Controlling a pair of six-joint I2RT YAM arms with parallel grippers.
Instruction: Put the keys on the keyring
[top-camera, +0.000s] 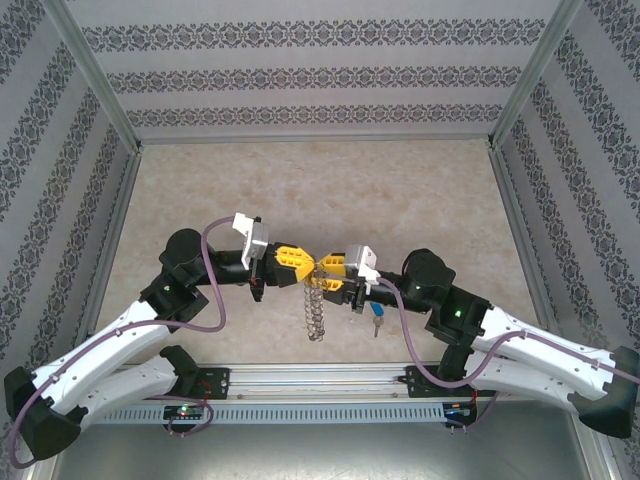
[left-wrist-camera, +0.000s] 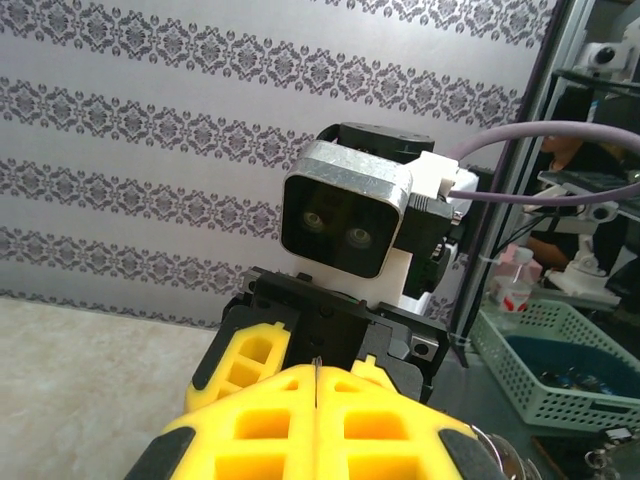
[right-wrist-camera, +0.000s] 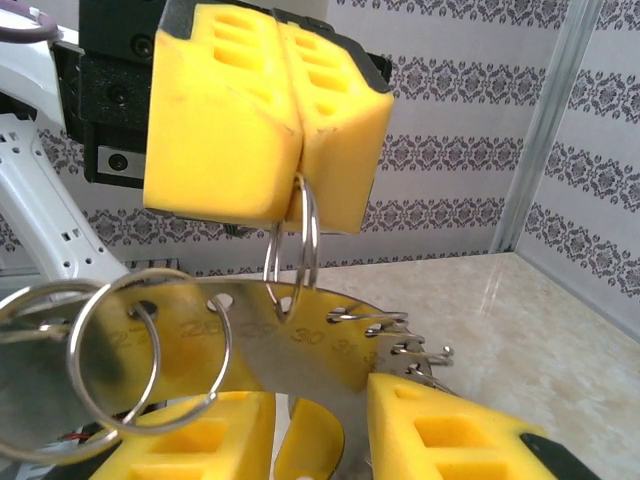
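My two grippers meet tip to tip above the middle of the table. The left gripper (top-camera: 310, 265) (left-wrist-camera: 318, 385) is shut on a wire loop (right-wrist-camera: 305, 235) that passes through a rim hole of the keyring (right-wrist-camera: 300, 340). The keyring is a flat grey numbered plate that hangs below the fingers (top-camera: 316, 310). My right gripper (top-camera: 325, 268) (right-wrist-camera: 320, 440) has its yellow fingers apart, with the ring's band between them near the right finger. A blue-capped key (top-camera: 377, 318) hangs in the air below my right gripper.
Larger split rings (right-wrist-camera: 150, 350) hang from the plate's left side and small wire loops (right-wrist-camera: 400, 335) fringe its right rim. Patterned walls enclose the table (top-camera: 300, 180). A green basket (left-wrist-camera: 560, 360) stands outside the frame post.
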